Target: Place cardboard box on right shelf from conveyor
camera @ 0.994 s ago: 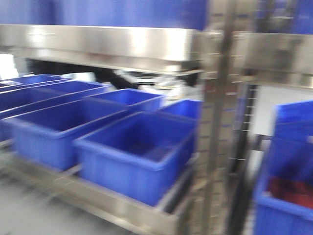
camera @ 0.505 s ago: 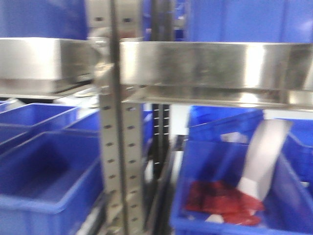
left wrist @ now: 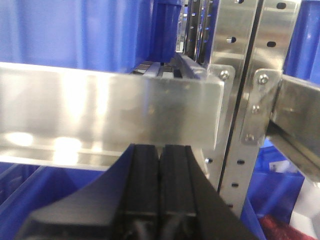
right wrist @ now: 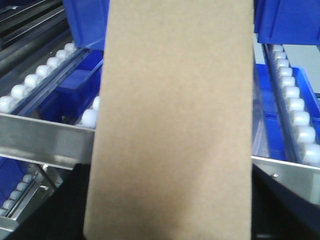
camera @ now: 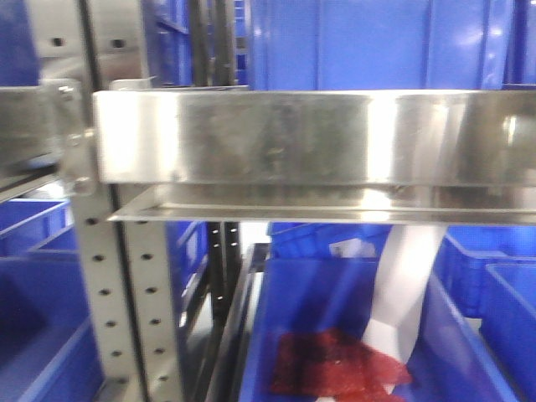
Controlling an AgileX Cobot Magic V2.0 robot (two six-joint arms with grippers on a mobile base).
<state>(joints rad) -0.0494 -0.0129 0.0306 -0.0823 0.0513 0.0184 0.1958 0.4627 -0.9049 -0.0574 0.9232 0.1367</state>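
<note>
Steel racking fills every view, with blue bins standing above and below. In the front view the shelf runs across the middle, its tall brushed lip facing the camera. It is fixed at its left end to a perforated upright. Below it, a lower bin holds a red item, and a white strip slants down onto that item. This view is slightly blurred.

The left pincer hangs just before a steel lip, its black fingers pressed together with nothing between them. That lip ends at bolted uprights on its right.

In the right wrist view the box fills the centre, lengthwise and plain-faced. It reaches out across a front rail and lies between two tracks of white rollers. Dark shapes flank its near end and are probably the body of the right pincer. Its fingers are hidden behind the box, so the grip cannot be told. Whether the box touches the rollers cannot be told either.
</note>
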